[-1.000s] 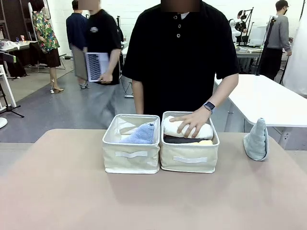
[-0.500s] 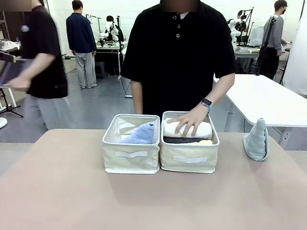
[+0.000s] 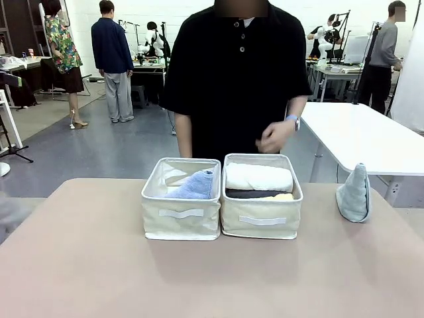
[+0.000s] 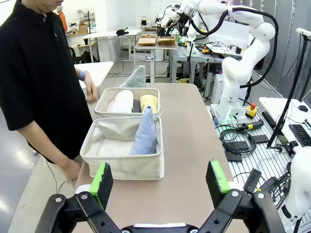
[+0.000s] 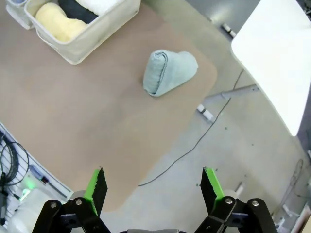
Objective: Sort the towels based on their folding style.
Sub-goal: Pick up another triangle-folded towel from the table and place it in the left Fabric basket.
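Two beige fabric bins stand side by side mid-table. The left bin (image 3: 180, 213) holds a light blue cone towel (image 3: 197, 186) (image 4: 145, 133). In the right bin (image 3: 262, 220) lie a white rolled towel (image 3: 258, 177), a dark grey roll (image 3: 248, 194) and a yellow roll (image 3: 283, 197) (image 5: 56, 22). A pale teal cone towel (image 3: 354, 193) (image 5: 168, 72) stands alone on the table's right side. The person's hand (image 3: 275, 138) hovers behind the right bin. My left gripper (image 4: 160, 182) is open, well short of the bins. My right gripper (image 5: 153, 188) is open, high above the table edge.
The brown table (image 3: 199, 278) has free room in front of the bins and at the left. A white table (image 3: 361, 136) stands behind at the right. People stand in the background.
The person's hand has lifted off the white rolled towel and drawn back toward the body. A passer-by at the left has walked out of view.
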### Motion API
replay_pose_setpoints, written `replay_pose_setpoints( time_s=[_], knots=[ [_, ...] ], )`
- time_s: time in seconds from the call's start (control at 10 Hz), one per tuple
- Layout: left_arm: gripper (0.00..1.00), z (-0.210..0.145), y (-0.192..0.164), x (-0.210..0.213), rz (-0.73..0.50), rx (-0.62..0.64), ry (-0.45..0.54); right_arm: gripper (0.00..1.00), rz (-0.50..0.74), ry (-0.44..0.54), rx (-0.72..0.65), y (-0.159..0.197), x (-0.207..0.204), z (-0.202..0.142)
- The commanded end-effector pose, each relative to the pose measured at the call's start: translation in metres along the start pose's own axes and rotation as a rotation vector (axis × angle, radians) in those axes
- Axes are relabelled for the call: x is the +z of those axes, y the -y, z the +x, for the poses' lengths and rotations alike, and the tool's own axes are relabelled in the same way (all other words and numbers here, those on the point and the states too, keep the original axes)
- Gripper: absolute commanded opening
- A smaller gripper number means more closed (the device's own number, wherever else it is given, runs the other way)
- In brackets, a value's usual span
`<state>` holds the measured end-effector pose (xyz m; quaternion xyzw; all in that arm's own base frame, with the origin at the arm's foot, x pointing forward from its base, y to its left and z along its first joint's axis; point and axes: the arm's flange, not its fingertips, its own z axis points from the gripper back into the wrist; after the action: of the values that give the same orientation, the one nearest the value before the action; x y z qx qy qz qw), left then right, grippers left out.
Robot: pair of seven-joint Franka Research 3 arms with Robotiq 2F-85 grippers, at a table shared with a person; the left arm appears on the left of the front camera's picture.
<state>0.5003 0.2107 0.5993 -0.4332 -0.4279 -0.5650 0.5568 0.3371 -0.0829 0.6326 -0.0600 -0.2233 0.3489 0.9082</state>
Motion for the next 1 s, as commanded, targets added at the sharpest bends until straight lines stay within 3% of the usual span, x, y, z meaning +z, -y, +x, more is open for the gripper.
replay_pose_setpoints(
  time_s=[0.0,0.1,0.2,0.5,0.7,0.9],
  knots=[
    [1.0,0.001,0.002,0.0,-0.002,0.0,-0.002,1.0,-0.031,-0.019,-0.02,0.001,-0.003,0.001],
    [1.0,0.001,0.002,0.0,-0.002,0.0,-0.002,1.0,0.0,0.0,0.0,0.0,0.0,0.0],
    [1.0,0.001,0.002,0.0,-0.002,0.0,-0.002,1.0,0.046,0.022,0.127,0.006,-0.024,0.035],
    [1.0,0.001,0.002,0.0,-0.002,0.0,-0.002,1.0,0.136,-0.053,-0.117,0.018,-0.086,0.091],
    [1.0,0.001,0.002,0.0,-0.002,0.0,-0.002,1.0,0.029,-0.116,-0.435,0.012,-0.118,0.12],
    [1.0,0.001,0.002,0.0,-0.002,0.0,-0.002,1.0,-0.01,-0.157,-0.588,0.0,-0.144,0.143]
  ],
)
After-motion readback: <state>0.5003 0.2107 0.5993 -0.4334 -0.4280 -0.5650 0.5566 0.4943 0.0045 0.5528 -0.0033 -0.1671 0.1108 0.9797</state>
